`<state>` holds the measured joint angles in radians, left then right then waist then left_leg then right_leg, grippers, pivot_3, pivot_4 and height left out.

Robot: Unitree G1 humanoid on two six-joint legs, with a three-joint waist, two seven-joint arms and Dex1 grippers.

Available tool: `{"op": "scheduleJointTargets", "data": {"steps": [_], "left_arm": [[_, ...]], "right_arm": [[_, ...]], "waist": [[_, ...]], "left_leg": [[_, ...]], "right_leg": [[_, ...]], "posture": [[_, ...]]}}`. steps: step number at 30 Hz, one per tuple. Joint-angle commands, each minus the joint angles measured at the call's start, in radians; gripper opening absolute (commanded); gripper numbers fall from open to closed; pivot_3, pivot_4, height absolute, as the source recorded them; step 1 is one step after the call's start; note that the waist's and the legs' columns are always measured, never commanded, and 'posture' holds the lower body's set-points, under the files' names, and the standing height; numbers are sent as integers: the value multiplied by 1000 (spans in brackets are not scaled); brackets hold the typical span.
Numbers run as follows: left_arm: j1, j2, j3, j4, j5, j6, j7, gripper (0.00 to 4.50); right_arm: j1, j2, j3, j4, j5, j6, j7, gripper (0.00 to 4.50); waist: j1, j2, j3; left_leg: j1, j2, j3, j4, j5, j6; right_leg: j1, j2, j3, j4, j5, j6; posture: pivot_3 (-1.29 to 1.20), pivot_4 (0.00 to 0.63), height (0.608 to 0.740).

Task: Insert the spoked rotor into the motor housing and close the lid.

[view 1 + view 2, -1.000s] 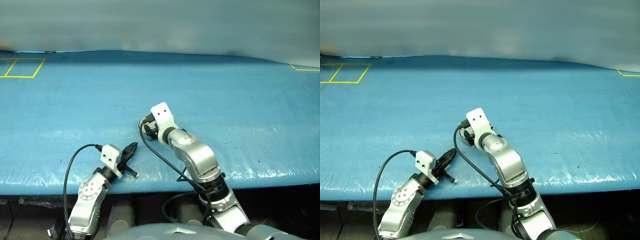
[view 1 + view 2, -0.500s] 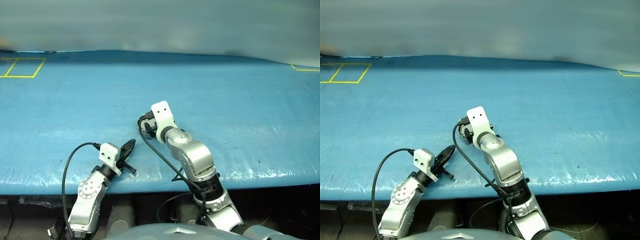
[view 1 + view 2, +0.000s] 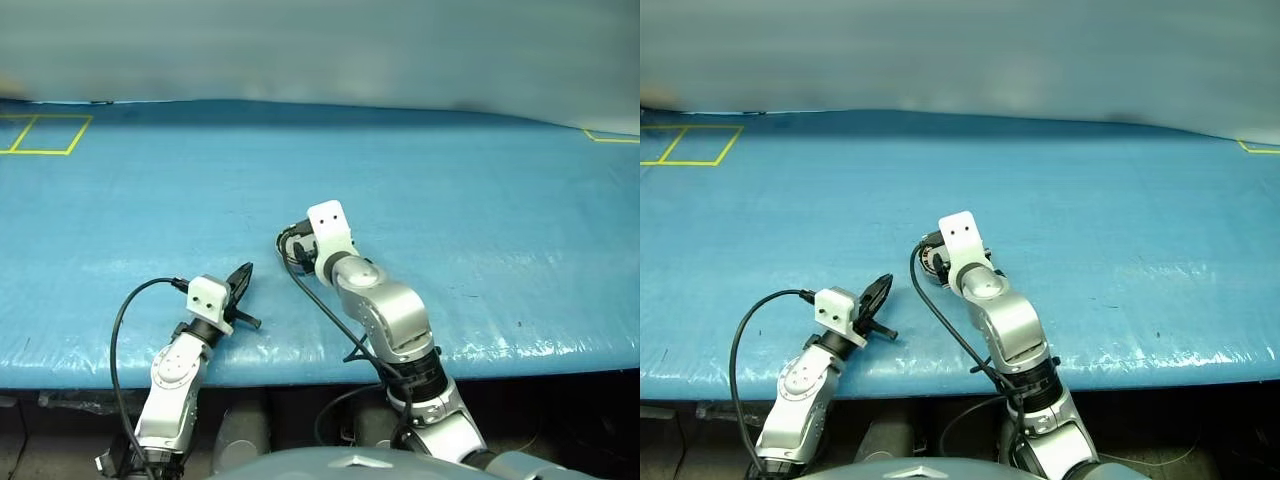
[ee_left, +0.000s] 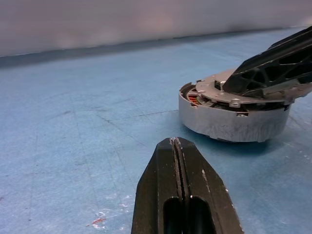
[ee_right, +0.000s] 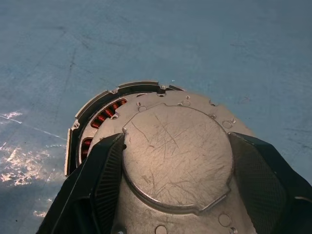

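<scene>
Head views, worktop: the blue plastic-covered worktop carries the work near its front edge; yellow tape marks lie at the far left corner.
Head views, right gripper: the right gripper points forward and down over the small round grey metal motor housing, which is mostly hidden under it.
Head views, left gripper: the left gripper hovers to the left of the housing, well apart from it, clenched on nothing.
Left wrist view, housing: the motor housing stands flat on the worktop; the round grey metal lid lies on it slightly shifted, so a slit with copper-coloured windings shows on one side. A black finger of the right gripper rests on the lid.
Right wrist view, lid: the two black fingers stand wide, one at each side of the raised centre circle of the lid; the windings show in a crescent at the rim.
Spoked rotor: I judge it is already inside.
Advice: slide the lid until the crescent closes, then press straight down, not tilted.
</scene>
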<state>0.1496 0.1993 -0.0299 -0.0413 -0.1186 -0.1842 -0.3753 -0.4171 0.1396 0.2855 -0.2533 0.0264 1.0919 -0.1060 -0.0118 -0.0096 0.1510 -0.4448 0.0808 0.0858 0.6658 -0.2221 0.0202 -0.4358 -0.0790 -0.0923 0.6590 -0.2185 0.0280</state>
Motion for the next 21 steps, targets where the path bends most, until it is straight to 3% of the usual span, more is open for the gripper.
{"op": "scheduleJointTargets", "data": {"steps": [1,3,6,10,15,21], "left_arm": [[-2,2,2,-3,4,-26,0,0],[-2,3,1,-2,4,-24,-1,0],[0,3,-5,-4,4,-17,-6,0],[3,2,-12,-4,2,-12,-12,0],[4,0,-19,-1,-5,-7,-24,0],[2,-4,-22,-1,-17,-2,-36,0]], "right_arm": [[30,131,-29,-20,-13,-39,-85,3013],[30,131,-19,-18,-7,-43,-100,3013],[10,31,66,-36,10,-34,-15,3013],[11,-61,84,-54,5,1,51,3013],[8,-51,24,-31,-20,-1,27,3013],[1,-100,87,4,-33,-92,87,3013]], "waist": [[0,0,0],[-1,0,0],[-6,0,0],[-16,0,0],[-14,0,0],[-12,0,0]], "left_leg": [[-1,0,0,0,0,0],[-2,0,1,0,0,0],[-2,0,1,-2,0,0],[-2,0,1,-5,0,0],[-1,0,1,-4,1,-1],[-1,0,1,-2,1,-2]], "right_leg": [[0,0,0,0,1,1],[-1,0,0,0,3,4],[-3,0,1,0,3,4],[-4,1,1,0,2,3],[-3,1,1,1,2,4],[-3,1,1,0,2,4]], "posture": [[0,150,740],[0,150,740],[0,150,740],[0,150,740],[0,150,740],[0,150,740]]}}
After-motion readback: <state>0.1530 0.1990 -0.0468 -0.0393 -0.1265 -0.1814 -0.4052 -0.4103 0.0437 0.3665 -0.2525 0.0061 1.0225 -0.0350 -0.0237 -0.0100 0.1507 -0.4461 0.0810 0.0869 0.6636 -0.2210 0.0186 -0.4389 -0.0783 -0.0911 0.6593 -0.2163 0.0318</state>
